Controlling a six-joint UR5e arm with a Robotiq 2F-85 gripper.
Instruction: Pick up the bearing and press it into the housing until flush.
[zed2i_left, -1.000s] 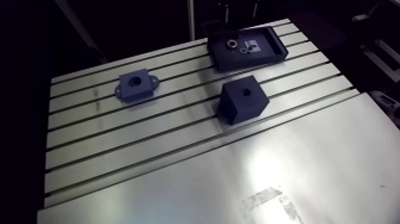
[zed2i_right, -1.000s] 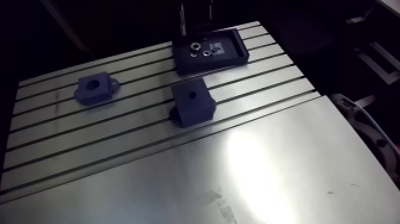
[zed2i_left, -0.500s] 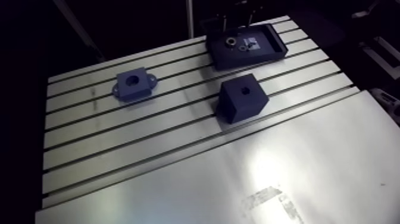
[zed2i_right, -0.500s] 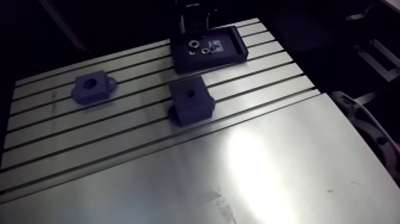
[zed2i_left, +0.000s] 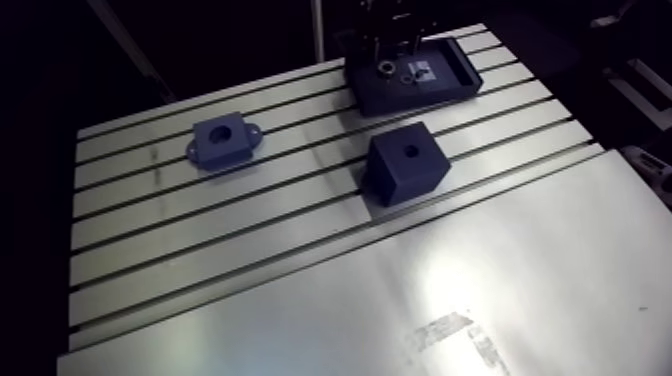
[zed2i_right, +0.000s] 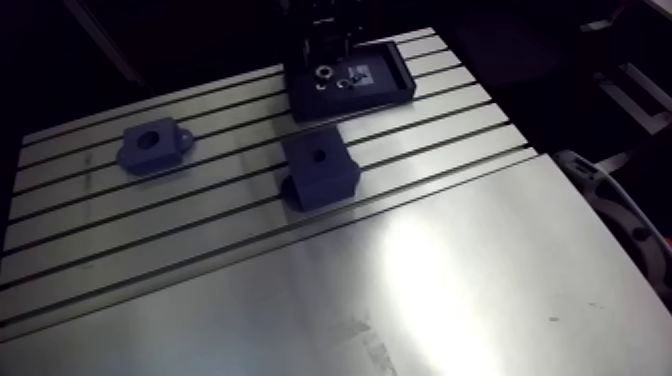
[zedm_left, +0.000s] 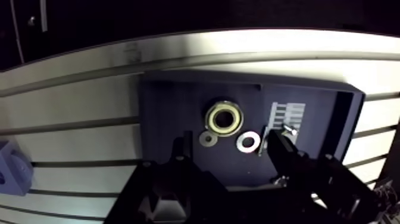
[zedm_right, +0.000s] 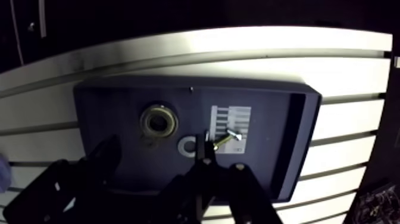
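Your gripper (zedm_left: 229, 150) is hanging over the dark tray (zedm_left: 172, 98) at the far edge of the slotted table (zedm_left: 77, 101), its two fingers (zedm_left: 178, 156) spread wide and closing on nothing. The bearing (zedm_left: 224, 118), a brass-coloured ring with a dark bore, is lying flat on the tray floor just ahead of the fingertips and roughly midway between them, and neither finger is touching it.

Two flat washers are sharing the tray with it. The smaller washer (zedm_left: 208, 138) is sitting just beside the bearing on the gripper side, and the larger washer (zedm_left: 247, 142) is resting next to that, close to the inner face of one finger. A white label (zedm_left: 287, 113) is showing on the tray floor past the larger washer, and a small screw (zedm_right: 226, 138) is lying across it.

In the arm view you are seeing the wrist coming down from the top edge over the tray. The flanged housing (zed2i_left: 222, 138), a dark blue block with a wide round bore facing up, is standing well apart from the tray, about level with its near part and off to one side. An angled block (zed2i_left: 405, 165) with a small hole in its top is sitting between the tray and the smooth plate (zed2i_left: 520, 290) that is covering the near part of the table.
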